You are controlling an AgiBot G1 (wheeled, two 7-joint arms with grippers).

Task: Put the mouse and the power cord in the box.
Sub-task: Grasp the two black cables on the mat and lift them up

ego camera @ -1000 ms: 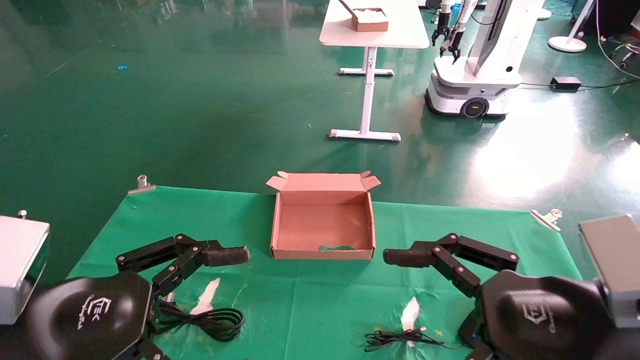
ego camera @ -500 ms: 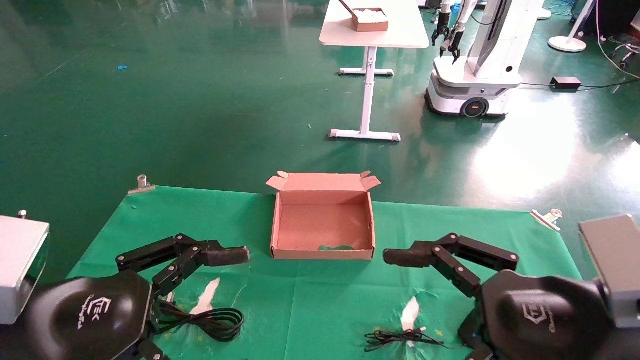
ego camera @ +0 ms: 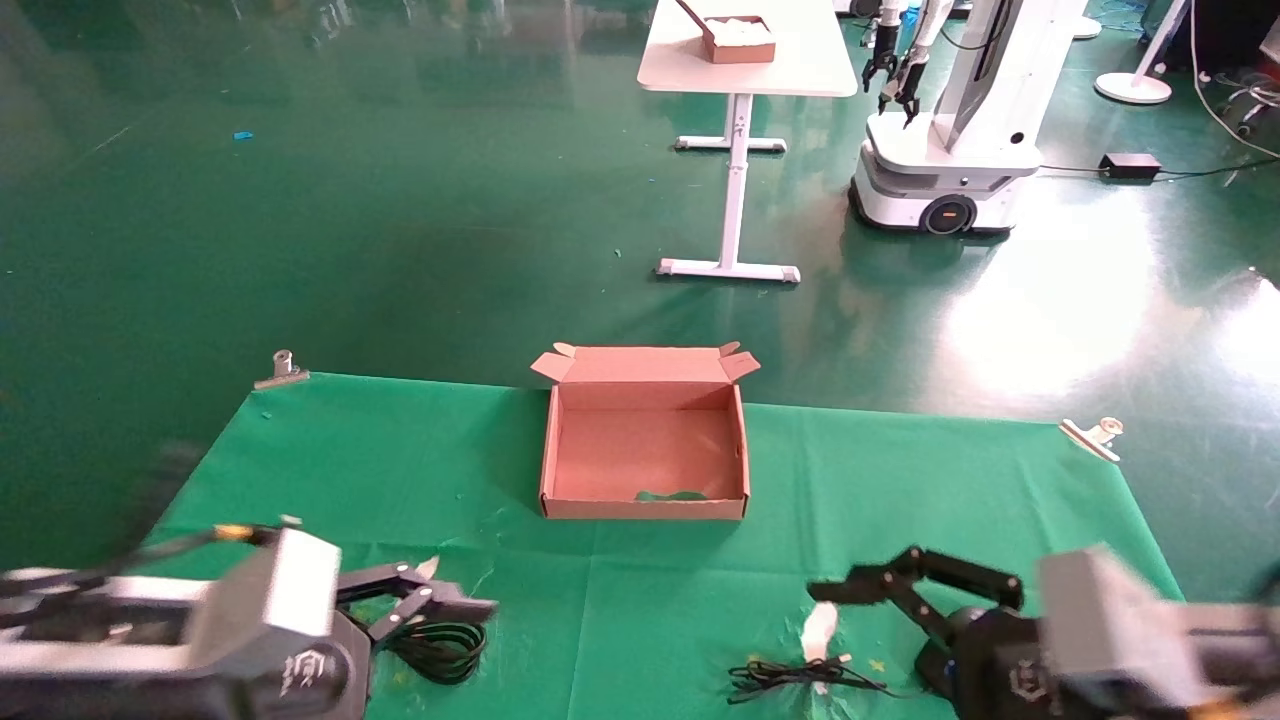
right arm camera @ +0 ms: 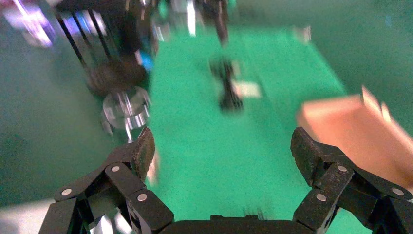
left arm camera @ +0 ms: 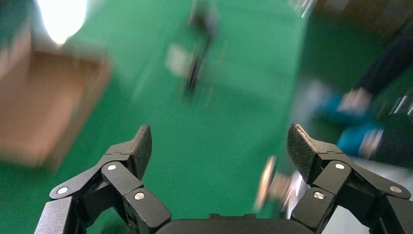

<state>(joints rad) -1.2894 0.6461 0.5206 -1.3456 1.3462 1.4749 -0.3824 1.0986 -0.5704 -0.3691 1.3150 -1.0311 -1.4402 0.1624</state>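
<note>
Both hands, left hand (ego camera: 440,607) and right hand (ego camera: 850,592), are open and empty; nothing is packed; next, left hand takes the power cord (ego camera: 440,650).

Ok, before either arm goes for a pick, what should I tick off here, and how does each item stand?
1. Box lid open, inside free: ok.
2. Power cord on the cloth, in reach of the left gripper: ok.
3. Left gripper open: ok, fingers wide apart in its wrist view.
4. Right gripper open: ok.
5. Mouse body located: ok, with its thin wire bundle beside the right gripper.
6. Nothing held in either gripper: ok.
</note>
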